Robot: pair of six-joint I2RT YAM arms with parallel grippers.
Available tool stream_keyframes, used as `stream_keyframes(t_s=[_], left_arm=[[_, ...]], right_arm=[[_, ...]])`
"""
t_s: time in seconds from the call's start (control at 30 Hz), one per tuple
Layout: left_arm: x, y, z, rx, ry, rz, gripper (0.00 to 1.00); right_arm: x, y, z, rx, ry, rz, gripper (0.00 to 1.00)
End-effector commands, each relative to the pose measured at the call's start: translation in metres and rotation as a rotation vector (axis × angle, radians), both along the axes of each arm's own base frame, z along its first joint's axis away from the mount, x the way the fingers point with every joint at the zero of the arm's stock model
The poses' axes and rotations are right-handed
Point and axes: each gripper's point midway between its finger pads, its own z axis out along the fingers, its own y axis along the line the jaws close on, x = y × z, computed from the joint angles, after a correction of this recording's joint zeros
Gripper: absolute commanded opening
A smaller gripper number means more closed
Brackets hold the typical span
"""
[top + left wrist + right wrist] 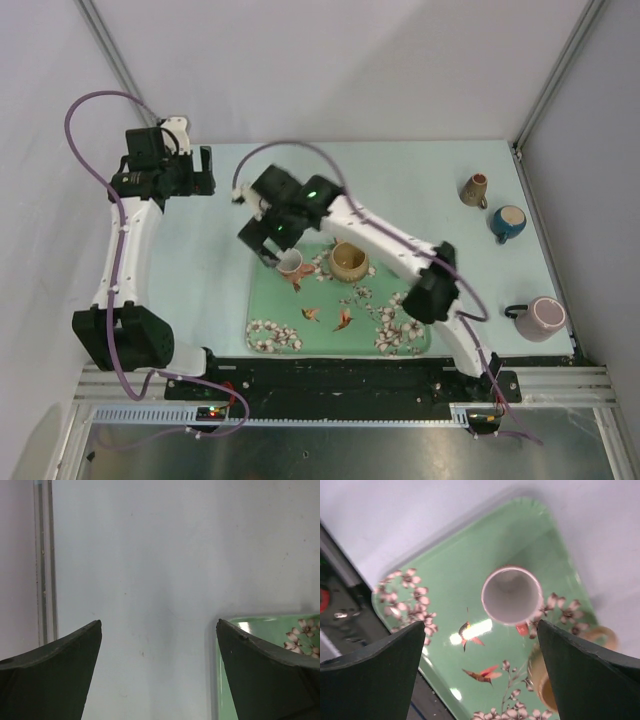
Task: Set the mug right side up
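A small white mug [290, 264] with a pink rim and a red handle stands on the green flowered tray [270, 300], near its far left corner. In the right wrist view the mug [511, 596] shows its open mouth facing up at the camera. My right gripper [268, 250] hovers just left of and above it, open and empty [480, 625], not touching the mug. My left gripper [205, 170] is open and empty over the bare table at the far left [159, 622].
A tan mug [349, 261] stands on the tray right of the white mug, partly behind my right finger [542, 680]. At the table's right side are a brown mug [474, 190], a blue mug [508, 223] and a pink mug [541, 319]. The tray's corner [265, 622] shows in the left wrist view.
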Motion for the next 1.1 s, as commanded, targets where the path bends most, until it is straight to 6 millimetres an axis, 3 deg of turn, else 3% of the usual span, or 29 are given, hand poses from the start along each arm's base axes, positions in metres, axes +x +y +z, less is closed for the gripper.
stream_keyframes(t_s=[0.0,0.03,0.1,0.17,0.33,0.47,0.6,0.67,0.83,1.07], left_arm=[[-0.001,-0.007,0.034,0.054,-0.096,-0.036,1.00],[-0.001,-0.008,0.034,0.048,-0.096,-0.039,1.00],[-0.003,-0.012,0.035,0.031,-0.098,-0.051,1.00],[-0.004,-0.018,0.035,0.014,-0.099,-0.074,1.00],[-0.007,-0.028,0.028,0.007,-0.083,-0.109,1.00],[-0.010,-0.029,0.020,0.009,-0.064,-0.119,1.00],[-0.011,-0.027,0.015,0.030,-0.052,-0.120,1.00],[-0.011,-0.025,0.012,0.037,-0.045,-0.118,1.00],[-0.011,-0.020,0.006,0.065,-0.030,-0.110,1.00],[-0.012,-0.011,0.000,0.132,-0.001,-0.101,1.00]], right_arm=[[0.015,-0.038,0.146,0.331,-0.140,-0.060,0.99],[0.023,-0.059,0.160,0.350,-0.164,-0.100,0.99],[0.050,-0.111,0.166,0.339,-0.203,-0.212,1.00],[0.079,-0.173,0.158,0.309,-0.217,-0.348,0.99],[0.137,-0.333,0.112,0.167,-0.263,-0.685,0.94],[0.158,-0.422,0.069,0.085,-0.247,-0.823,0.92],[0.173,-0.495,0.027,0.005,-0.210,-0.943,0.84],[0.180,-0.519,0.007,-0.007,-0.173,-0.981,0.81],[0.205,-0.547,-0.037,-0.107,-0.191,-0.922,0.79],[0.238,-0.561,-0.079,-0.168,-0.208,-0.860,0.70]])
